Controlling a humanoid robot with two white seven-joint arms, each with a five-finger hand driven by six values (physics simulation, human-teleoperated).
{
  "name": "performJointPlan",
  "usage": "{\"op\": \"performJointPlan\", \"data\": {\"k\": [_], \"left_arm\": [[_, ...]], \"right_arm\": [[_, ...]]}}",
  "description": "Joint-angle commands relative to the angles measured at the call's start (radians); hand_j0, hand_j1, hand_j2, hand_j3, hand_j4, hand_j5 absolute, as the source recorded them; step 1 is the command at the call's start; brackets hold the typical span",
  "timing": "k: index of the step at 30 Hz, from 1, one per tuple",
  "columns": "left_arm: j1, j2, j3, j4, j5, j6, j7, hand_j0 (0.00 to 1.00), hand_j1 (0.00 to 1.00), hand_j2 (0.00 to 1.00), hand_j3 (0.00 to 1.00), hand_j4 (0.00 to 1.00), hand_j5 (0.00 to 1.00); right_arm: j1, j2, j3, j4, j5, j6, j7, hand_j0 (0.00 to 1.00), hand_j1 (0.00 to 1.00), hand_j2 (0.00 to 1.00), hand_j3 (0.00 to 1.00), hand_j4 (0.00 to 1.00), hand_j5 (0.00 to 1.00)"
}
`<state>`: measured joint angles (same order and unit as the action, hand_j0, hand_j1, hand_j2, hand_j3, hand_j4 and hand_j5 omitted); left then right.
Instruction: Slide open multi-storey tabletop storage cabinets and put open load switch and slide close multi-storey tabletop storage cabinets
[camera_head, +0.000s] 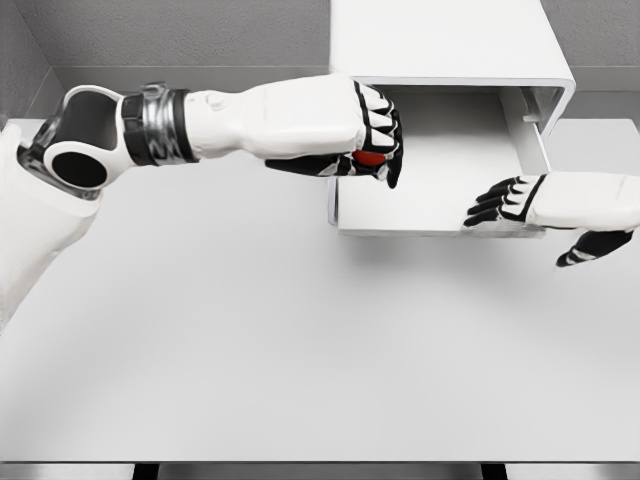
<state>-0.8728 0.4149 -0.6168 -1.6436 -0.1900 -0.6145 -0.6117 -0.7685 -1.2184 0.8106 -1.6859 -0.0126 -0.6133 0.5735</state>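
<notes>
the white storage cabinet (450, 45) stands at the far edge of the worktop (300, 350), its drawer (440, 150) pulled open; the left robot hand (365, 140) hangs over the drawer's left side, fingers clenched around a red load switch (370, 158); the right robot hand (530, 210) rests at the drawer's front right corner, fingers loosely spread, grasping nothing.

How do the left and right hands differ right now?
The left hand is curled around a red object, while the right hand holds nothing, fingers spread. The left hand hangs over the open drawer at its left side; the right hand sits at the drawer's front right corner. Both are white with black fingers.
</notes>
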Motion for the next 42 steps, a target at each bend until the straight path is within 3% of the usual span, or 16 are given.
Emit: {"op": "performJointPlan", "data": {"k": [1,6,11,17,28,42], "left_arm": [[0.000,-0.033,0.000,0.011,-0.026,0.004,0.001,0.45,0.45,0.45,0.45,0.45,0.45],[0.002,-0.061,0.000,0.028,-0.042,0.004,0.001,0.45,0.45,0.45,0.45,0.45,0.45],[0.005,-0.080,-0.001,0.044,-0.043,0.004,0.001,0.45,0.45,0.45,0.45,0.45,0.45],[0.005,-0.145,-0.001,0.140,-0.094,0.004,0.001,0.46,0.46,0.46,0.46,0.46,0.46],[0.018,-0.188,-0.001,0.159,-0.121,0.004,0.001,0.46,0.46,0.46,0.46,0.46,0.46],[0.018,-0.251,-0.001,0.199,-0.172,0.004,0.001,0.46,0.46,0.46,0.46,0.46,0.46]], "right_arm": [[0.000,-0.030,-0.045,0.000,-0.047,0.002,-0.032,1.00,1.00,1.00,1.00,1.00,1.00],[0.011,-0.122,-0.108,0.003,-0.138,0.002,-0.034,1.00,1.00,1.00,1.00,1.00,1.00],[0.015,-0.151,-0.110,0.012,-0.148,0.002,-0.026,1.00,1.00,1.00,1.00,1.00,1.00],[0.015,-0.188,-0.119,0.032,-0.150,0.002,-0.018,1.00,1.00,1.00,1.00,1.00,1.00],[0.046,-0.179,-0.116,0.164,-0.142,0.002,-0.020,1.00,1.00,1.00,1.00,1.00,1.00],[0.072,-0.178,-0.111,0.204,-0.139,0.002,-0.018,1.00,1.00,1.00,1.00,1.00,1.00]]}}
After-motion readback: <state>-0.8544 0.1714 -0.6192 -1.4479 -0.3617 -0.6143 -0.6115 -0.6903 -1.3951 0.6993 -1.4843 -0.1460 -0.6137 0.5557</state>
